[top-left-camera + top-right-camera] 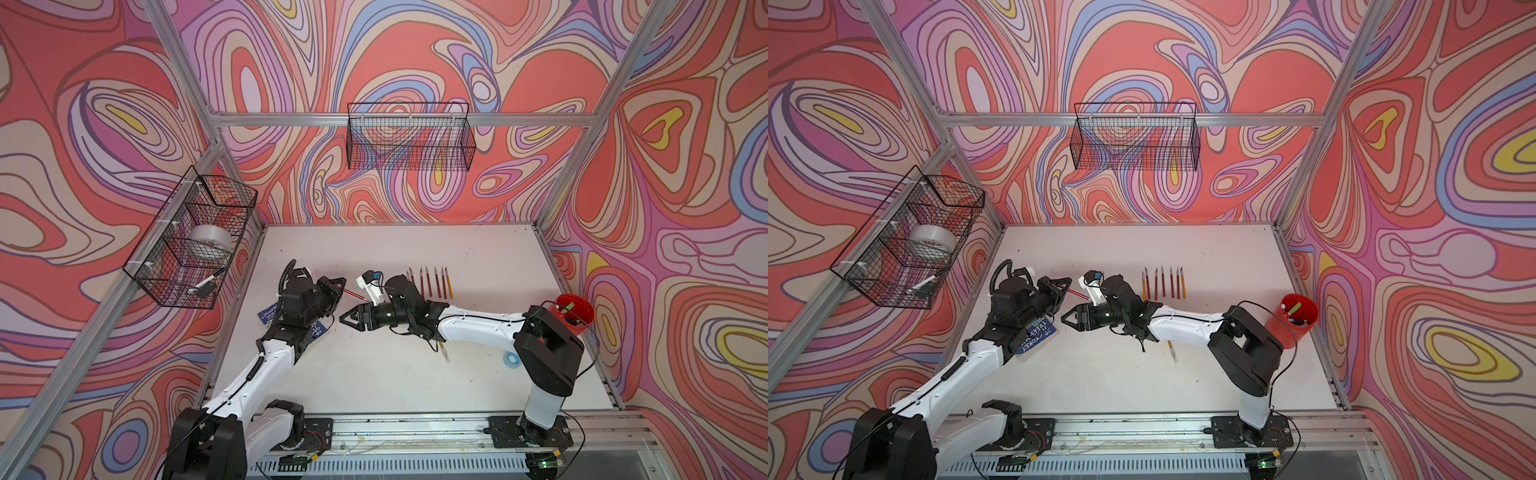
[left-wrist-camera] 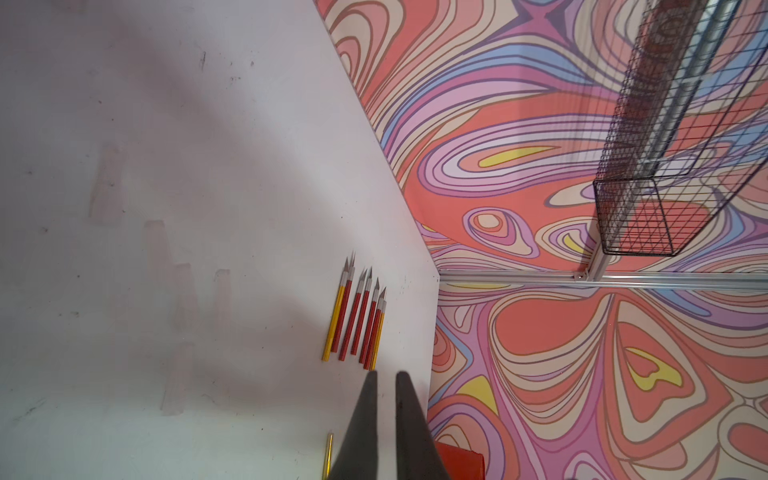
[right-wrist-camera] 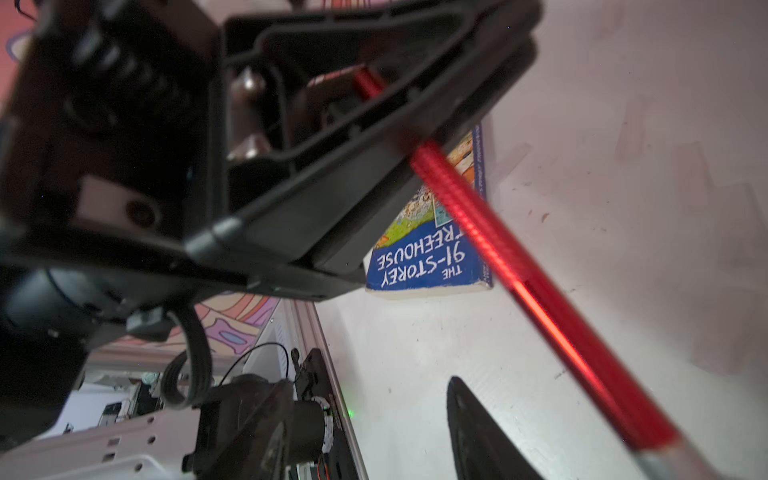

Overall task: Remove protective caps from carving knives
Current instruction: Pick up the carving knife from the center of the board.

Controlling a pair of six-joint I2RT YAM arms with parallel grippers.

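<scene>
The left tool [image 1: 341,287] is clamping a red carving knife [image 1: 354,294] by its handle above the table [image 1: 478,257], with the blade end beside the right arm's wrist. I cannot tell how wide the right tool [image 1: 341,318] is standing. Whether the cap is on the held knife is hidden. The next move is probably handing it to the right tool, then fetching the capped yellow knife [image 1: 443,348]. The book [image 3: 424,257] is showing "THE 91-STOREY TREEHOUSE".

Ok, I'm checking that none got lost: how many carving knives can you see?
9: seven carving knives in a row on the table, a red-handled knife in the left gripper, and a yellow-handled knife beside the right arm. Others may hide under the arms.
</scene>
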